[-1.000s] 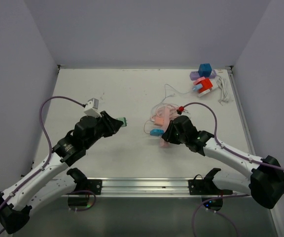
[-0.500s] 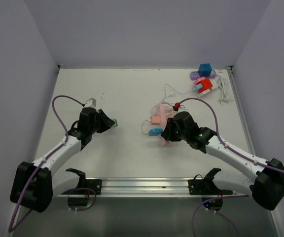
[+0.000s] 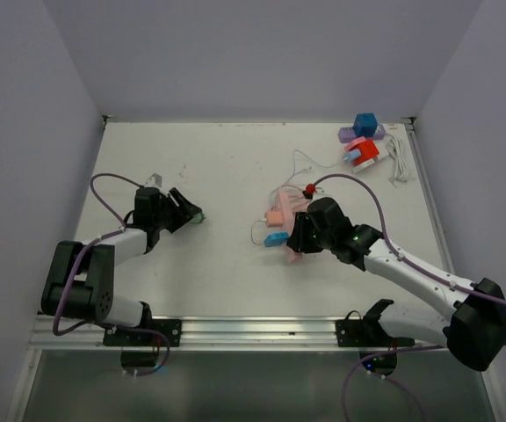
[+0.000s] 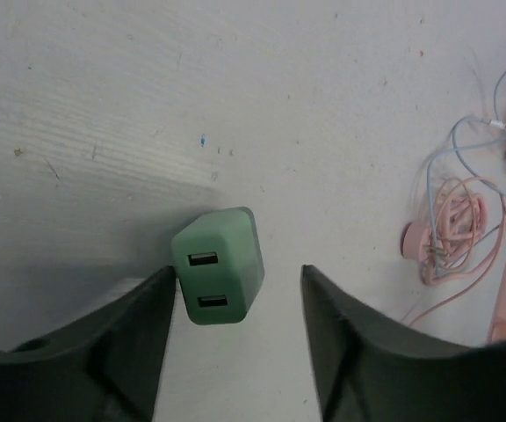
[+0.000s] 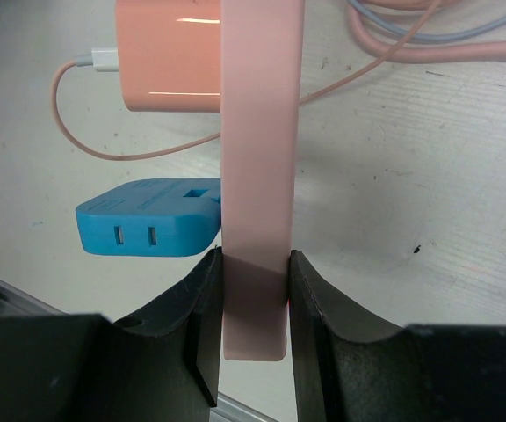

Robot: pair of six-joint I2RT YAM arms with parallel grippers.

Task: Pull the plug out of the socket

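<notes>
Where strip sits clamped: two plugs, seemingly attached.

Top external: from high at the near edge, facing down over the whole table; left wrist: close above the green charger near the left edge; right wrist: close above the pink strip mid-table; both patches lie within the overhead view.

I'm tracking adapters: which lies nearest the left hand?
The green two-port USB adapter, between the left hand's fingers; the blue adapter and peach adapter sit on the pink socket strip in the right hand.
</notes>
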